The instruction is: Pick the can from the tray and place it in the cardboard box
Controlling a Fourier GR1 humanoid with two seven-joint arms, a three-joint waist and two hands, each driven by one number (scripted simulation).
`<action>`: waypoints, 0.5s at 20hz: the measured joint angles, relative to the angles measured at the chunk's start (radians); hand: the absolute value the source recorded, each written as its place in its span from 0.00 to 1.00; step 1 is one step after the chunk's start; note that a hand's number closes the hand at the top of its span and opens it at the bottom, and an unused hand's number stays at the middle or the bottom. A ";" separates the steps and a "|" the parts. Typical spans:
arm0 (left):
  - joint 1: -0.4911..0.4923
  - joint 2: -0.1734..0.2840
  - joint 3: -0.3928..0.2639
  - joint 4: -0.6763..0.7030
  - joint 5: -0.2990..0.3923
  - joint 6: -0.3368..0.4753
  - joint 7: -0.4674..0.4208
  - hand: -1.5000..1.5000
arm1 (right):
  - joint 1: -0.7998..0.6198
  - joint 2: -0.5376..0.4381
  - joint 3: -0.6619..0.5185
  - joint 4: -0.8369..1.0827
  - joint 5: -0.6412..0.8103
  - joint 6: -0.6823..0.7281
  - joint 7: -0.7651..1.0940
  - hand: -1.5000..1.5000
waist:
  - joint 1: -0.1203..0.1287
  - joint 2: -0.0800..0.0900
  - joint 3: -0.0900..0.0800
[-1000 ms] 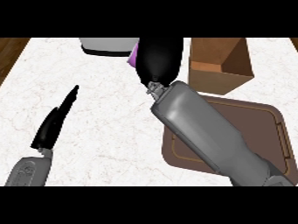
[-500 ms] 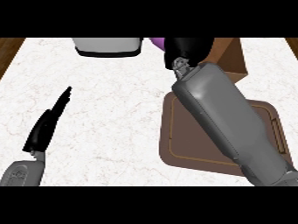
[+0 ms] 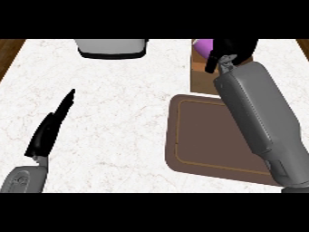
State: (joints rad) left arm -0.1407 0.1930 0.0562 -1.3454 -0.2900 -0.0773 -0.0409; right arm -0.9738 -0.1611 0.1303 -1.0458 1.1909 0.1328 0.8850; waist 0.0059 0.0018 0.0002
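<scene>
The black right hand curls round the purple can, right above the brown cardboard box. Lower it inside, then let go gently.

**No readable text in view**

No words, labels, brands, numbers or signs can be read anywhere. The purple can shows no legible label, and the brown cardboard box, the flat brown tray, the grey appliance and the white marbled counter carry no markings.
</scene>
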 measured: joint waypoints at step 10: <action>-0.011 -0.001 0.000 0.001 -0.003 -0.003 -0.007 0.50 | 0.046 0.009 -0.171 0.160 -0.187 -0.141 -0.261 0.00 | 0.012 -0.005 -0.004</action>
State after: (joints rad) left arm -0.1521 0.1922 0.0558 -1.3446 -0.2930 -0.0805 -0.0479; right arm -0.9276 -0.1524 -0.0405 -0.8860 1.0038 -0.0082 0.6244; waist 0.0181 -0.0032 -0.0037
